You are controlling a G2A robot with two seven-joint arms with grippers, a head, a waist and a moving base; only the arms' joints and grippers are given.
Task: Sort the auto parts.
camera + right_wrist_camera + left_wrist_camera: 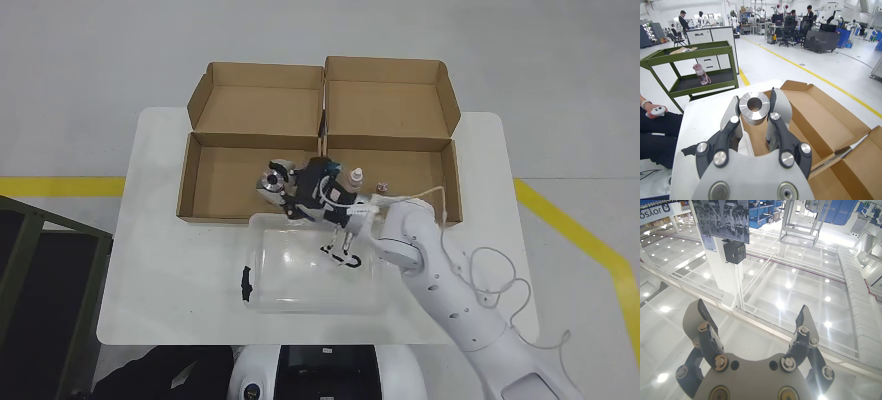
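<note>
Steel ring (754,108), clamped in the right gripper (754,100), hangs over the left cardboard box (215,185), so sorting seems partway: small parts (355,177) lie in the box beside it (420,195), the clear bin (300,295) before it is empty, and the left gripper (752,305) gapes wide.

Small parts (355,177) in right box (415,170) too small to identify.

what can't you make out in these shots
- top view: small parts in the right box, too small to identify
- top view: black pieces on the arm, above the clear bin
- right wrist view: left box floor beneath the metal ring, blocked by right hand
</note>
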